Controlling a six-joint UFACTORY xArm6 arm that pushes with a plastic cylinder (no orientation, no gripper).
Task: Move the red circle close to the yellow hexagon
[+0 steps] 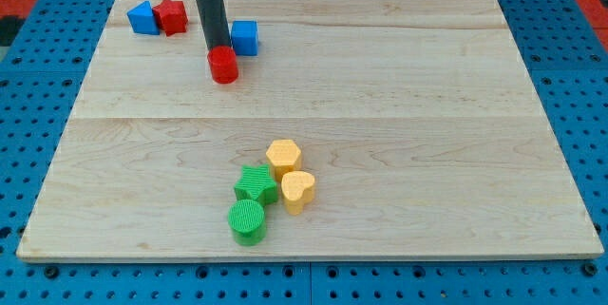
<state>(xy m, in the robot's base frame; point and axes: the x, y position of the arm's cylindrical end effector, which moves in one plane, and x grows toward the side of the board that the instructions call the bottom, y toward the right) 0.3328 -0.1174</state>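
The red circle (224,66) stands on the wooden board in the upper left part of the view. My tip (218,51) is at the red circle's top edge, touching or nearly touching its far side. The yellow hexagon (283,157) lies well below and to the right, in the lower middle of the board. It touches a green star (256,184) and a yellow heart (297,191).
A blue cube (245,37) sits just right of my rod. A red star (172,15) and a blue block (143,18) sit together at the upper left. A green circle (247,221) lies below the green star. The board's bottom edge (304,256) is near it.
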